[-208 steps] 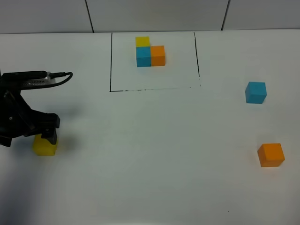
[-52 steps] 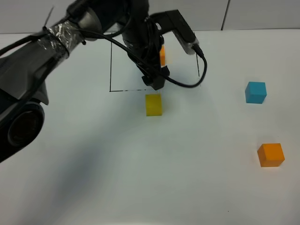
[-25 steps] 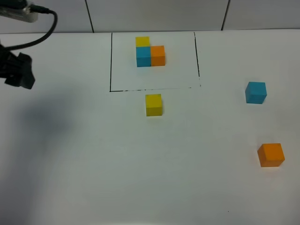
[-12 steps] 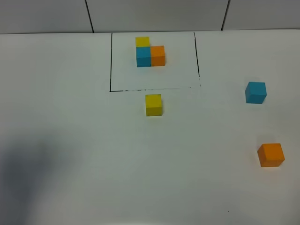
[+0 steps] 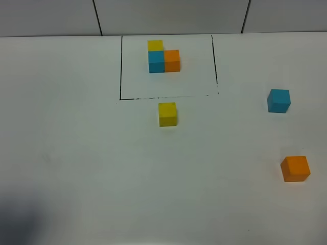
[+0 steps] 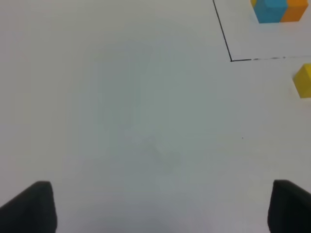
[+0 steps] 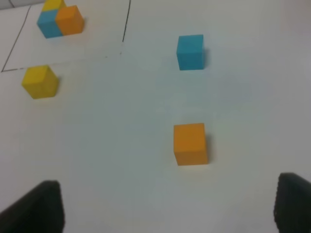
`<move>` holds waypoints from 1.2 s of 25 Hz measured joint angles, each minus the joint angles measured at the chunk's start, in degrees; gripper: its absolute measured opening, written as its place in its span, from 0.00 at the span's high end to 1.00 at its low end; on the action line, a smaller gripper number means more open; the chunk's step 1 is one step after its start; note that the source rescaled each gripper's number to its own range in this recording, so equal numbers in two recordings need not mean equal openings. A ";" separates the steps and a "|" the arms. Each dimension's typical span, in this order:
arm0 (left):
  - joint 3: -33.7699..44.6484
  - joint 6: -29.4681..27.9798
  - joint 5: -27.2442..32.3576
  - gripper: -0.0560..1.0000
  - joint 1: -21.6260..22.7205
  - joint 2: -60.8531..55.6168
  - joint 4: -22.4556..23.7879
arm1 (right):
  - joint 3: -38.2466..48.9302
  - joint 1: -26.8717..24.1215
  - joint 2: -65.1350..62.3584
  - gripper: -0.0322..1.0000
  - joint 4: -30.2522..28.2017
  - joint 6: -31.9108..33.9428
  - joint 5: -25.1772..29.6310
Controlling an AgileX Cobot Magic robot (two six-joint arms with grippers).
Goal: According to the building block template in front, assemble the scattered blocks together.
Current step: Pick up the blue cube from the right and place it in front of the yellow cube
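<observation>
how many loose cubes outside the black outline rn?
3. Yellow cube sits just in front of the black outline, near the centre. Blue cube is off to the outline's right. Orange cube is nearer the camera, also on the right. None appear hidden.

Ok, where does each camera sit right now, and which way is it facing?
Exterior high: mounted high, looking down on the table; template far middle, yellow cube just outside its frame, blue cube and orange cube right; no arm shows.
Left wrist: on the left arm, facing across the table toward the template; open left end effector shows.
Right wrist: on the right arm, facing past both right-side cubes toward the template; open right end effector shows.
Shared: all three show the template and yellow cube.
</observation>
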 joint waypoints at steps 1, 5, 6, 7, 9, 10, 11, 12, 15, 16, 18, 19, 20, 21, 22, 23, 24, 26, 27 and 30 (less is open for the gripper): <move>1.00 0.05 0.00 0.15 0.00 -1.57 -0.09 | 0.00 0.00 0.00 0.24 0.00 0.00 0.00; 4.12 0.45 0.79 0.18 0.00 -8.96 -0.97 | 0.00 0.00 0.00 0.24 0.00 0.00 0.00; 4.88 0.66 1.62 0.18 0.00 -10.90 -1.33 | 0.00 0.00 0.00 0.24 0.00 0.00 0.00; 5.53 0.93 2.22 0.18 0.00 -12.90 -1.33 | 0.00 0.00 0.00 0.24 0.00 0.00 0.00; 7.06 1.17 3.93 0.19 0.00 -16.64 -1.33 | 0.00 0.00 0.00 0.24 0.00 0.00 0.00; 7.68 1.17 4.64 0.19 0.00 -18.71 -1.33 | 0.00 0.00 0.00 0.24 0.00 0.00 0.00; 8.28 1.22 5.63 0.19 0.00 -20.72 -1.33 | 0.00 0.00 0.00 0.24 0.00 0.00 0.00; 8.59 1.33 6.55 0.19 0.00 -22.30 -1.33 | 0.00 0.00 0.00 0.24 0.00 0.00 0.00; 8.76 1.39 10.26 0.20 0.00 -26.07 -1.98 | 0.00 0.00 0.00 0.24 0.00 0.00 0.00; 9.14 1.63 10.80 0.20 0.00 -26.18 -2.75 | 0.00 0.00 0.00 0.24 0.00 0.00 0.00; 9.71 2.45 10.93 0.20 0.00 -26.29 -4.73 | 0.00 0.00 0.00 0.24 0.00 0.00 0.00; 9.83 3.22 10.93 0.21 0.00 -26.37 -6.04 | 0.00 0.00 0.00 0.24 0.00 0.00 0.00; 10.02 3.74 10.81 0.21 0.00 -26.37 -7.19 | 0.00 0.00 0.00 0.24 0.00 0.00 0.00; 10.08 4.07 10.80 0.21 0.00 -26.37 -7.92 | 0.00 0.00 0.00 0.24 0.00 0.00 0.00; 10.12 4.24 10.74 0.21 0.00 -26.37 -8.34 | 0.00 0.00 0.00 0.24 0.00 0.00 0.00; 10.15 4.31 10.74 0.22 0.00 -26.37 -8.44 | 0.00 0.00 0.00 0.24 0.00 0.00 0.00; 10.20 4.31 10.74 0.23 0.00 -26.37 -8.51 | 0.00 0.00 0.00 0.24 0.00 0.00 0.00; 10.27 4.31 10.73 0.26 0.00 -26.42 -8.51 | 0.00 0.00 0.00 0.24 0.00 0.00 0.00; 10.27 4.31 10.68 0.28 0.00 -26.42 -8.51 | 0.00 0.00 0.00 0.24 0.00 0.00 0.00; 10.27 4.31 10.62 0.34 0.00 -26.54 -8.51 | 0.00 0.00 0.00 0.24 0.00 0.00 0.00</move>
